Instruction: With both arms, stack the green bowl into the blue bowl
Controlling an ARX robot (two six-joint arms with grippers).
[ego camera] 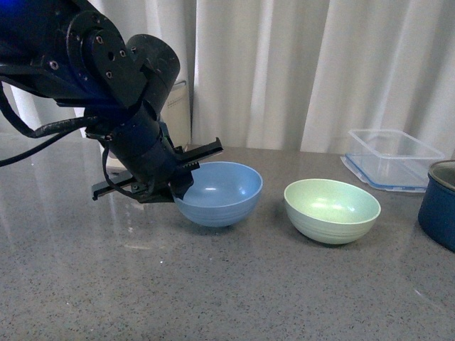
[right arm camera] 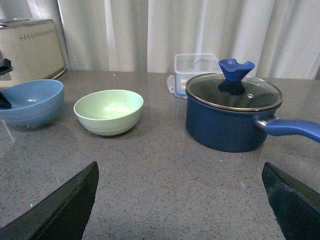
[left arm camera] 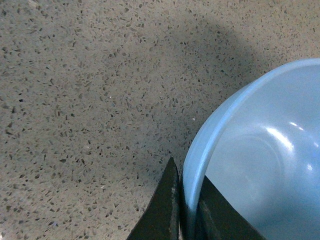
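Looking at this, the left gripper is pinched onto the blue bowl's left rim, one finger inside, one outside. The green bowl sits upright on the table near its right, not touching, so it's on the right arm's side. The right gripper is spread wide and empty, well back from it. I'd say that one does the grab.
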